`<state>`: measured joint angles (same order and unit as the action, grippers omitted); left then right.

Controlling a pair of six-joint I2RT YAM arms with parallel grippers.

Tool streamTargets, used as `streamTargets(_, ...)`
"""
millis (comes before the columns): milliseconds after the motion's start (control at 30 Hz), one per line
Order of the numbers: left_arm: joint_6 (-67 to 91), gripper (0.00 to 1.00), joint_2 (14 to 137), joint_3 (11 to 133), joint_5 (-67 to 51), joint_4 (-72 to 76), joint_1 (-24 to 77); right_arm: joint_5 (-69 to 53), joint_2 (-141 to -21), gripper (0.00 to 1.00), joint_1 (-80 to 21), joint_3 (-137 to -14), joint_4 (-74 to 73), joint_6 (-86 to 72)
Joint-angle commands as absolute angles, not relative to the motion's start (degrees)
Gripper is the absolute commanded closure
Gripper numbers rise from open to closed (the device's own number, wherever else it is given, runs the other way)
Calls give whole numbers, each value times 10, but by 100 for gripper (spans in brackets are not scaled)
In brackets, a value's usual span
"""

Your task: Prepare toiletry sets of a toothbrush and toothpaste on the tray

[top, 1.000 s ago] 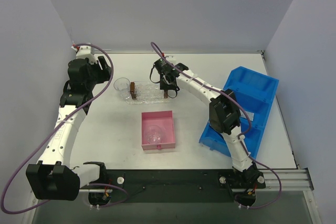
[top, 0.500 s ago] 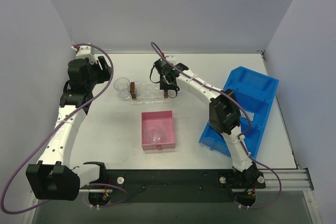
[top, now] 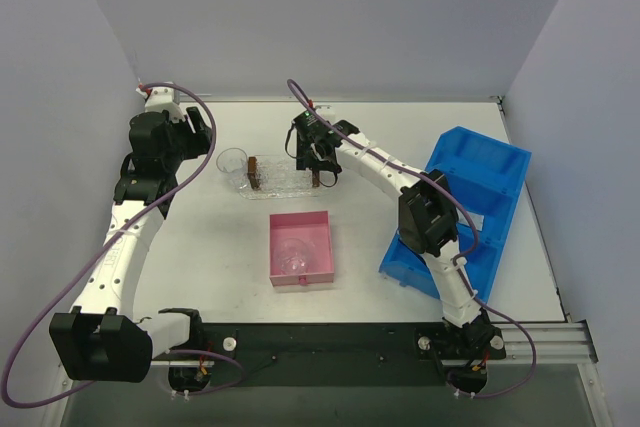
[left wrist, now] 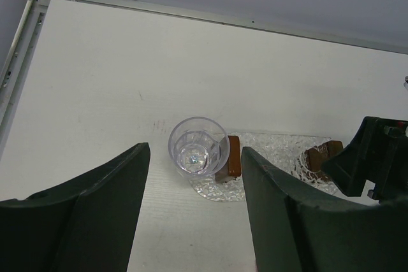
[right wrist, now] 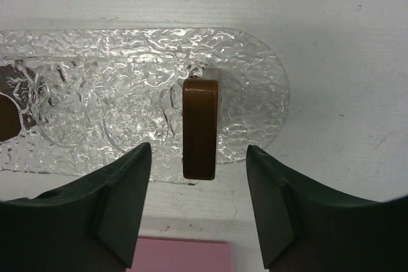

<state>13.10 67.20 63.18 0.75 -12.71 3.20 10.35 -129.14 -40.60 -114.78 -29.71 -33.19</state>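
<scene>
White table point(top: 420, 127) w/ plain grey walls point(top: 330, 17)

- No text, label, brand name, number or sign can be read in any of the views.
- The tray point(right wrist: 255, 81) shows only its bumpy clear pattern, and the brown block point(right wrist: 201, 128) on it is plain.
- The pink box point(top: 300, 219) and the blue bin point(top: 480, 162) show no marking that can be read in the overhead view.
</scene>
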Motion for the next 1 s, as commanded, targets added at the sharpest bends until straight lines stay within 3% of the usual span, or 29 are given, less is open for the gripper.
streamTargets(0,134,31,664,647,2,-104,28,127,-1261,41,-410,-1164,-298,-327)
streamTargets(167,134,31,668,649,5,-105,28,154,-1215,38,-411,-1138,-294,-305)
streamTargets(300,135,31,667,657,3,-117,29,173,-1075,39,-417,-1032,-238,-273)
streamTargets(467,141,31,650,650,-20,-127,33,72,-958,43,-417,-940,-254,-226)
streamTargets(633,142,31,645,635,-20,-129,41,17,-932,52,-444,-894,-325,-217)
streamTargets(800,134,31,651,635,-7,-130,46,60,-946,52,-556,-843,-312,-210)
streamTargets(967,127,31,657,629,8,-127,47,51,-1004,53,-605,-849,-294,-221)
